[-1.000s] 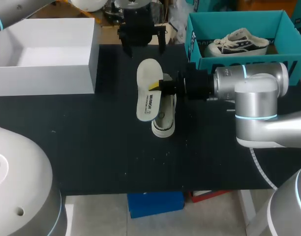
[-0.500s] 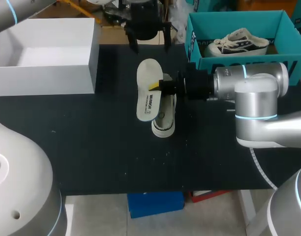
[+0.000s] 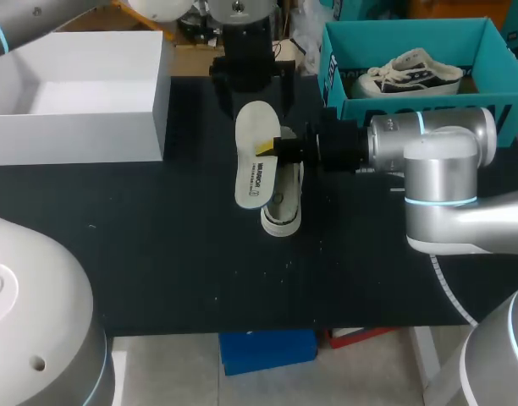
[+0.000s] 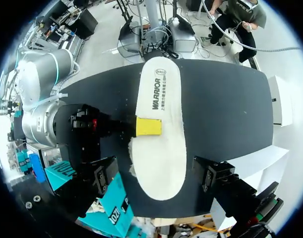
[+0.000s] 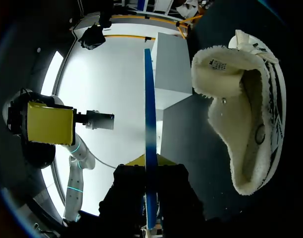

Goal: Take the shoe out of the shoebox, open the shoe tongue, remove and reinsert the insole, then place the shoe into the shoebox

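Note:
The white insole (image 3: 254,154) is lifted over the black table, with my right gripper (image 3: 271,146) shut on its edge near the middle. Under it stands the white shoe (image 3: 283,205) upright, its fleecy lining (image 5: 240,124) showing. In the right wrist view the insole (image 5: 150,124) shows edge-on as a thin blue line rising from between the fingers. My left gripper (image 3: 249,85) hovers at the insole's far end, open. In the left wrist view its black fingers (image 4: 103,173) stand wide on both sides of the insole (image 4: 159,144), not touching it.
A teal shoebox (image 3: 411,110) at the back right holds a second shoe (image 3: 407,74). A white open box (image 3: 81,127) stands at the back left. The black table (image 3: 157,254) runs on toward the front.
My left gripper has come nearer to the insole's far end. The right arm, the insole and the shoe have not moved.

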`<state>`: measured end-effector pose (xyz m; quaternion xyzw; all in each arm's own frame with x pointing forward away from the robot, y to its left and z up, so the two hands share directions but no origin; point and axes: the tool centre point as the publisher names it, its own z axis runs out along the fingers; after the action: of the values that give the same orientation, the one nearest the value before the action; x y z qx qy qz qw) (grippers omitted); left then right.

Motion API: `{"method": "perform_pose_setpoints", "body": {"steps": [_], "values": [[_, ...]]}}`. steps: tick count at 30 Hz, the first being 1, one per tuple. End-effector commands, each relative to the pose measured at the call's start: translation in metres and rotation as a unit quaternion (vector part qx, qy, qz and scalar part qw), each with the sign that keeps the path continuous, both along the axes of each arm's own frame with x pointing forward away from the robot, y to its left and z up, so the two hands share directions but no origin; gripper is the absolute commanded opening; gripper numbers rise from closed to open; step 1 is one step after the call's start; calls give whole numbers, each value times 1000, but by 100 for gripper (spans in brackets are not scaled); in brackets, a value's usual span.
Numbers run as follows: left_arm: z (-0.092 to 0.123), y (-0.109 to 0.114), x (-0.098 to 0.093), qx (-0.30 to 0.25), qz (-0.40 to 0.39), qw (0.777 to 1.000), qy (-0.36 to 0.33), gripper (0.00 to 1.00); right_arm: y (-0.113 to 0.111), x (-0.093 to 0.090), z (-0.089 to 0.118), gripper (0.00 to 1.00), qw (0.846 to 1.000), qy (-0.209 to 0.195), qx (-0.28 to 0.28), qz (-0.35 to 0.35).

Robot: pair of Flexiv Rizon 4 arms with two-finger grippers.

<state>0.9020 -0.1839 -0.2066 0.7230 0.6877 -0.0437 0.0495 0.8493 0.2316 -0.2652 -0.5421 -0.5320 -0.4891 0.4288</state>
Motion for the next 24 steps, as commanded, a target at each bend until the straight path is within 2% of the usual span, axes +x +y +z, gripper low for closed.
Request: {"method": "perform_pose_setpoints", "body": {"steps": [1,6,13,20,22,24], "values": [[-4,11,-38,-10,6,1000,-25,100,2,0,0,0,1000,0,0,-2],[-12,14,-74,-13,13,1000,-23,100,2,0,0,0,1000,0,0,-2],[-18,20,-114,-24,19,999,-28,100,2,0,0,0,1000,0,0,-2],[-25,32,-136,-43,34,998,-34,100,2,0,0,0,1000,0,0,-2],[-25,36,-139,-65,35,996,-44,100,2,0,0,0,1000,0,0,-2],[-22,41,-140,-111,34,991,-59,100,2,0,0,0,1000,0,0,-2]]}}
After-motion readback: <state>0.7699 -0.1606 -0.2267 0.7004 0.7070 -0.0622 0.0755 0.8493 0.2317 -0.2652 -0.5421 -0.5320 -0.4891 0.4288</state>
